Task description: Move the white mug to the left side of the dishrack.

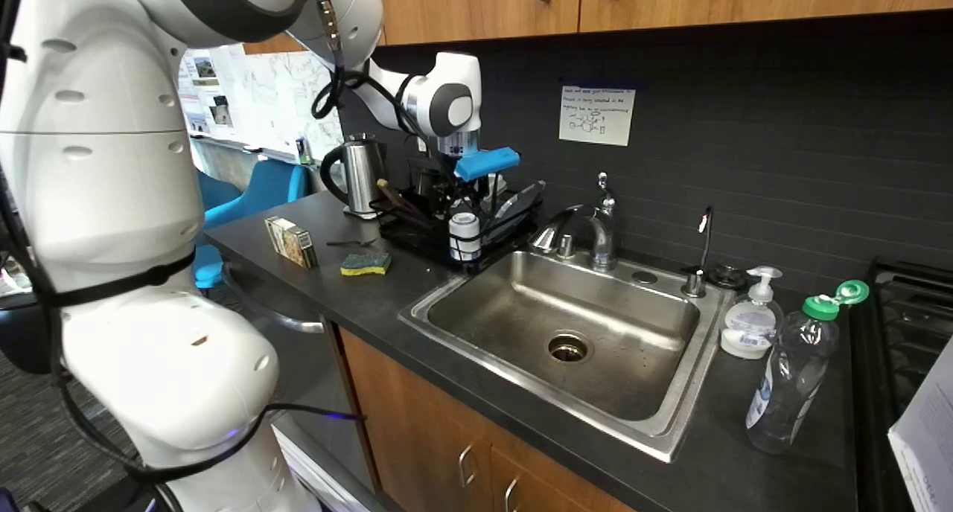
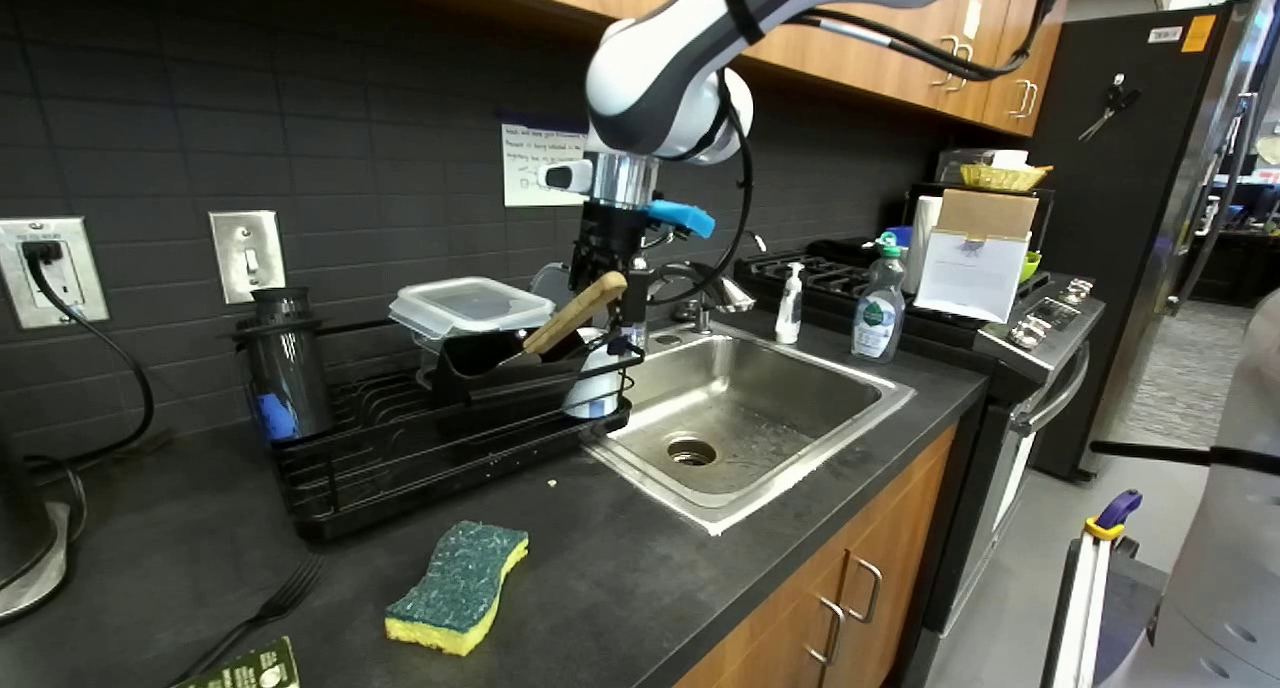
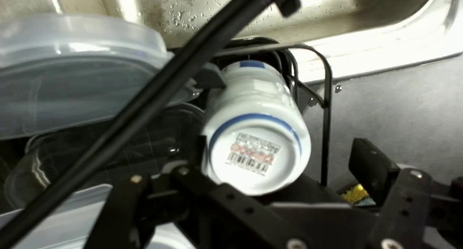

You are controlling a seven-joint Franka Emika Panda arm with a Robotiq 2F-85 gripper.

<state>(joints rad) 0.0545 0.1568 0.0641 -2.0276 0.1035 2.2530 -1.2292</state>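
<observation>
Pincer (image 3: 287, 158) agape, mug (image 3: 257, 133) upturned, containers (image 3: 83, 86), dishrack rail (image 3: 326, 133) beside

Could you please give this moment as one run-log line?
gripper: open, holding nothing | white mug: bottom up, sink end of dishrack | sponge: on counter

Kettle (image 2: 22, 523) is getting chopped by the left edge in an exterior view, and the dishrack (image 2: 450, 476) is partly hiding the white mug (image 2: 597, 388). Wrist view: the mug's sticker (image 3: 253, 153) is going kinda blurry, and a black strip (image 3: 139, 109) is partly covering a clear container (image 3: 72, 89).
</observation>
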